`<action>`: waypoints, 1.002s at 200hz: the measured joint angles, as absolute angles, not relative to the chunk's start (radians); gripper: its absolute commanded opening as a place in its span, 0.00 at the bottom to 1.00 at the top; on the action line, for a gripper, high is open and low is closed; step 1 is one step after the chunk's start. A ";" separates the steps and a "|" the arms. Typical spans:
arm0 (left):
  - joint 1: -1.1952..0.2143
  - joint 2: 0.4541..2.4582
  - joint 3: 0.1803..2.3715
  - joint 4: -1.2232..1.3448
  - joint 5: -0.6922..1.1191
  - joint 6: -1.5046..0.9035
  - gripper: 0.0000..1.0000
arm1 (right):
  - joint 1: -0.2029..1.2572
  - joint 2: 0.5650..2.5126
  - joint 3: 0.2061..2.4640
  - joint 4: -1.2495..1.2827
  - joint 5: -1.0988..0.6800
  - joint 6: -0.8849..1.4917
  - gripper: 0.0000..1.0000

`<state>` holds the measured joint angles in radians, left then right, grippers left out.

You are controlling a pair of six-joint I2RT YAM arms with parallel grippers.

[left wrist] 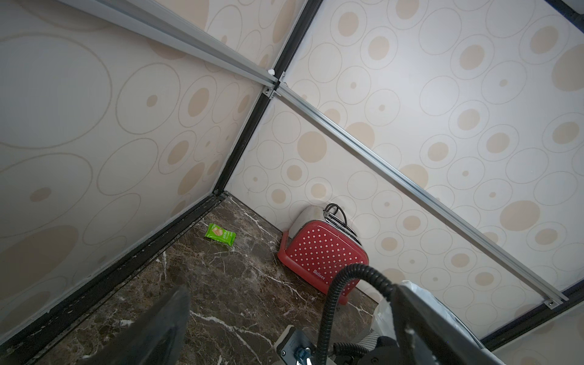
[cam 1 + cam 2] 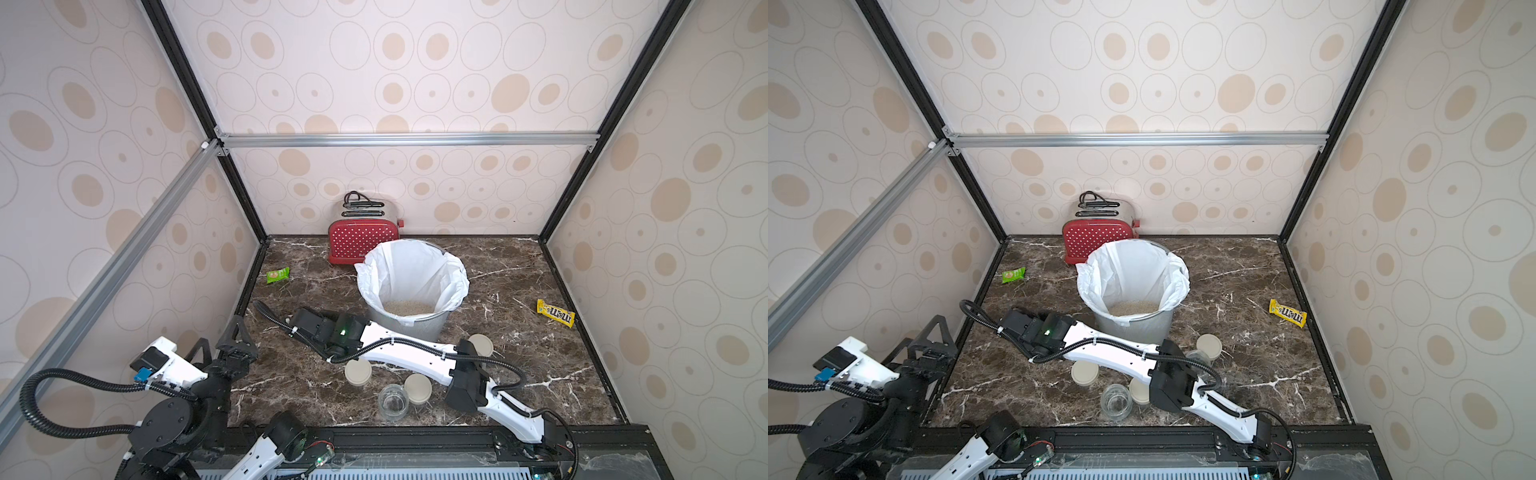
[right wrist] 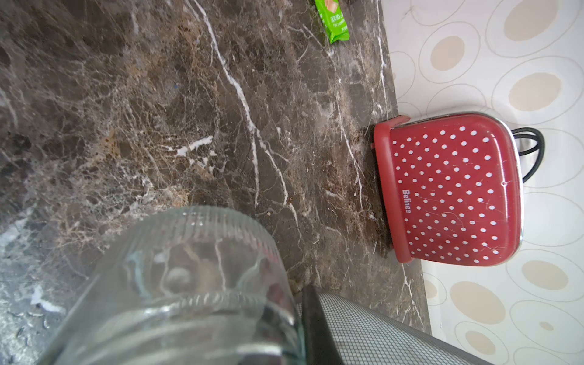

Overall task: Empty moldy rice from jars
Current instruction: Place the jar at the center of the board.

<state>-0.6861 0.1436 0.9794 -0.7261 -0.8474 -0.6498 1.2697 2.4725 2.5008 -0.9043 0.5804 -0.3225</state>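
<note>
Empty jar point(image 3: 189, 271) clamped in right hand point(image 2: 301, 322) just left of bin point(image 2: 415, 328), low over worktop point(image 2: 519, 270); left hand point(image 2: 220, 343) wide, well apart.

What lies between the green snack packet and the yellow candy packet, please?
The lined bin holding the rice stands between them, in both top views.
</note>
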 measured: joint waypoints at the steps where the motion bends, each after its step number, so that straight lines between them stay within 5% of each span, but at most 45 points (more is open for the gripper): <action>1: -0.686 0.144 0.979 -0.727 -0.847 -0.650 0.99 | 1.269 2.475 2.500 -0.904 0.580 -0.323 0.00; 200: -0.686 0.147 0.959 -0.727 -0.847 -0.658 0.99 | 1.184 2.598 2.462 -0.913 0.550 -0.285 0.00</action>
<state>-0.6861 0.1471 0.9592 -0.7273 -0.8467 -0.6579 1.1839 2.5980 2.4622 -0.9127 0.5503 -0.2852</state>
